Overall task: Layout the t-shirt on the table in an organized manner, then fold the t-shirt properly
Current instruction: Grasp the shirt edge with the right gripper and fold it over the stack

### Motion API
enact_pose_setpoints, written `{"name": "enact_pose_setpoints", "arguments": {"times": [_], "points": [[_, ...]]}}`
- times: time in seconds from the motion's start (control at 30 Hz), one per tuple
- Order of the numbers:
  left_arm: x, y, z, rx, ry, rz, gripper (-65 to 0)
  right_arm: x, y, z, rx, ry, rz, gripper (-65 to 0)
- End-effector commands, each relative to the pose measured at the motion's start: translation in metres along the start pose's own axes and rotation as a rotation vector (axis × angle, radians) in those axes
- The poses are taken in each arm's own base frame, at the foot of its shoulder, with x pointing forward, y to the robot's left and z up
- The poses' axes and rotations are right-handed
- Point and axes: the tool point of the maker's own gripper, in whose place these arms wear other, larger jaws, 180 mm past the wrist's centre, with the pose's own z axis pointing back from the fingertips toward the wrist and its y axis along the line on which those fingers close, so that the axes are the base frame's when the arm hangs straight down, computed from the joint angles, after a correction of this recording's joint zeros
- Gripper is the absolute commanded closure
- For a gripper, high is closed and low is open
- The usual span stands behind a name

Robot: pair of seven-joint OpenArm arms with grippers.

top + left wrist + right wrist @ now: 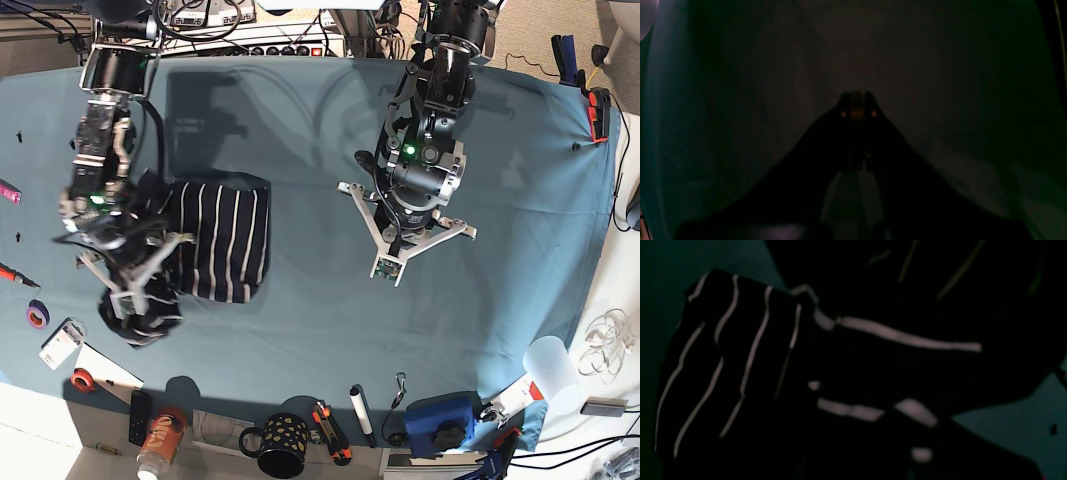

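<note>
Teal table (300, 330): right fingers (150, 262) grip the t-shirt (225, 240); left fingers (857, 96) closed, empty.

Right pincer (150, 262) apparently behind t-shirt (228, 240)

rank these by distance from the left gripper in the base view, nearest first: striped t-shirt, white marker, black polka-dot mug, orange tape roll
From the left gripper, mid-table:
1. t-shirt, toward the image's left, by the other arm.
2. white marker, at the near edge, roughly below the gripper. Too close to rank firmly against the t-shirt.
3. mug, near edge, further left.
4. orange tape roll, near-left corner.
</note>
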Motion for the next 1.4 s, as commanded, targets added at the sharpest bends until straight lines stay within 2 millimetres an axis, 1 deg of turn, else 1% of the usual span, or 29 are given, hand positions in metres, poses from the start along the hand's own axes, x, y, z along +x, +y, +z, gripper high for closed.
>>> {"name": "enact_pose_setpoints", "arguments": {"times": [0.0,0.1,0.27,0.33,0.37,0.4,0.5,0.6,0.7,0.83,0.9,0.97,1.07,1.13,1.27,1.37], "points": [[0.016,0.002,0.004,0.006,-0.053,0.008,0.0,0.018,-0.008,0.003,-0.036,-0.055,0.023,0.0],[0.016,-0.002,0.004,-0.015,-0.058,0.017,0.0,0.017,-0.002,-0.002,-0.066,-0.038,0.074,0.0],[0.017,-0.010,0.005,-0.060,-0.062,0.038,0.0,0.022,0.024,-0.010,-0.015,-0.072,0.140,-0.3],[0.018,-0.010,0.005,-0.059,-0.063,0.037,0.0,0.023,0.031,-0.011,-0.012,-0.076,0.157,-14.6],[0.018,-0.010,0.005,-0.059,-0.063,0.037,0.0,0.026,0.034,-0.011,-0.011,-0.086,0.161,-20.3],[0.017,-0.010,0.005,-0.059,-0.063,0.037,0.0,0.027,0.036,-0.012,-0.007,-0.094,0.156,-23.4],[0.018,-0.010,0.005,-0.059,-0.063,0.037,0.0,0.027,0.046,-0.012,0.035,-0.091,0.119,-23.8],[0.018,-0.010,0.005,-0.059,-0.068,0.038,0.0,0.022,0.063,-0.012,0.122,-0.034,0.050,-23.7],[0.020,-0.009,0.005,-0.058,-0.078,0.037,0.0,0.030,0.072,-0.010,0.180,-0.012,0.016,-23.7],[0.020,-0.010,0.005,-0.059,-0.078,0.038,0.0,0.052,0.074,-0.008,0.193,-0.052,0.004,-23.7],[0.020,-0.009,0.005,-0.058,-0.078,0.037,0.0,0.060,0.072,-0.007,0.191,-0.062,0.004,-23.7],[0.020,-0.009,0.005,-0.058,-0.077,0.037,0.0,0.060,0.072,-0.007,0.190,-0.037,0.004,-23.7],[0.020,-0.009,0.005,-0.058,-0.077,0.037,0.0,0.059,0.077,-0.007,0.200,0.004,-0.003,-23.7],[0.020,-0.009,0.005,-0.057,-0.077,0.037,0.0,0.064,0.086,-0.006,0.230,-0.016,-0.019,-23.7],[0.020,-0.009,0.005,-0.056,-0.079,0.037,0.0,0.081,0.122,0.001,0.378,-0.102,-0.025,-23.7],[0.021,-0.009,0.005,-0.056,-0.080,0.037,0.0,0.091,0.139,0.005,0.431,-0.141,-0.043,-23.6]]}}
